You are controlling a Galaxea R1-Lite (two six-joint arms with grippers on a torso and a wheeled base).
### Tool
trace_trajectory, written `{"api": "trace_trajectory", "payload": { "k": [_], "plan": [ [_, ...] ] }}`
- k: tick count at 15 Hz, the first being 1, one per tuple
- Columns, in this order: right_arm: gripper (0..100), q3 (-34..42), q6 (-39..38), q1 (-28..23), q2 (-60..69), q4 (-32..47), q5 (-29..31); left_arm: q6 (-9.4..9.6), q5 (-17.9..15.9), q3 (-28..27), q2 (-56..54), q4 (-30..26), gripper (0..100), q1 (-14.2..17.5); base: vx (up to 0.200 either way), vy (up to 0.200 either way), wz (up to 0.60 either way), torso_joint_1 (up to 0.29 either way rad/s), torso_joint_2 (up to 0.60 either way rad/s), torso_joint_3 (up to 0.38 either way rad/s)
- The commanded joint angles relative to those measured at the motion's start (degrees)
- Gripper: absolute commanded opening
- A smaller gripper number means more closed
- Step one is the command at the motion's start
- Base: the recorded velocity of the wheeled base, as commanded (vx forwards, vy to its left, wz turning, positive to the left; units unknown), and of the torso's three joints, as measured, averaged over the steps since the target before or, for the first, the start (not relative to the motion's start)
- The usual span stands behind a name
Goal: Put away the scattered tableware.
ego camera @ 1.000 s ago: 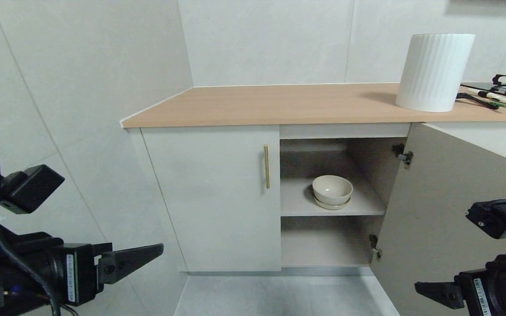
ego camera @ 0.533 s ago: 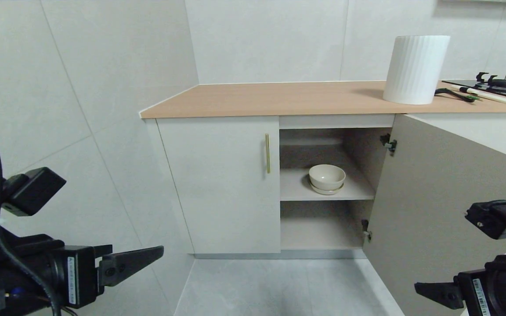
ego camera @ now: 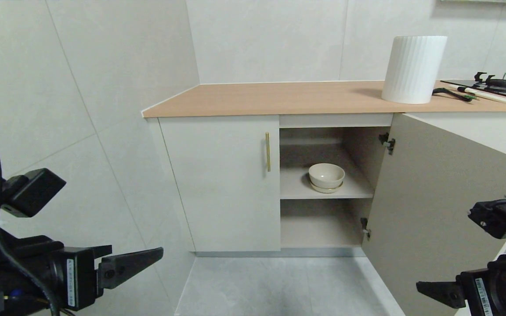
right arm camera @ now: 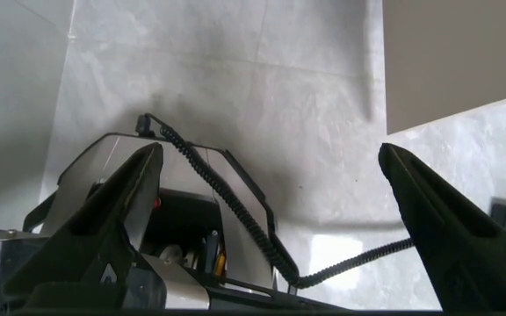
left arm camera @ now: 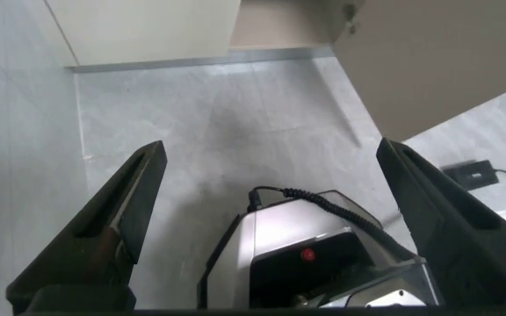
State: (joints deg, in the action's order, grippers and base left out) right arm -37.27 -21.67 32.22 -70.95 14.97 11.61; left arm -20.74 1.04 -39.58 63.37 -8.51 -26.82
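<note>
Your bowl point(ego camera: 327, 175) sits on a small plate point(ego camera: 326, 190) on the middle shelf of the cabinet point(ego camera: 226, 184), inside the half whose door point(ego camera: 433, 197) stands open. Both grippers hang low in front of the cabinet, well apart from the shelf. The left gripper point(left arm camera: 271, 175) and the right gripper point(right arm camera: 271, 175) each have their jaws spread wide, holding nothing.

Watch that door: it swings out toward your right arm, so a careless forward move could knock it. A hard push to shut it might jar the bowl off its plate.

The head view gives you the shelf, the tableware and the door's hinges. The wrist views add what that side-on look leaves unsettled, which is both fingers of each gripper and the gap between them, plus the floor at the cabinet's foot.
</note>
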Motion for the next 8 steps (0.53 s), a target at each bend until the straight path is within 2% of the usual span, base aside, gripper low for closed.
{"api": "trace_trajectory", "payload": {
  "k": [1,2,8],
  "plan": [
    [100,-0.09,0.05,0.04,0.81,0.15,0.00,0.52,0.11,0.12,0.09,-0.02,100,0.01,0.000,0.000,0.00,0.000,0.00,0.000],
    [100,-0.09,0.14,0.04,1.43,0.32,0.00,1.05,0.19,0.38,0.18,-0.02,100,0.01,0.000,0.000,0.00,0.000,0.00,0.000],
    [100,-0.44,2.78,-0.14,4.15,6.56,0.08,1.22,0.19,0.47,0.00,-0.02,100,0.01,0.000,-0.200,0.00,0.003,0.00,-0.002]
  ]
}}
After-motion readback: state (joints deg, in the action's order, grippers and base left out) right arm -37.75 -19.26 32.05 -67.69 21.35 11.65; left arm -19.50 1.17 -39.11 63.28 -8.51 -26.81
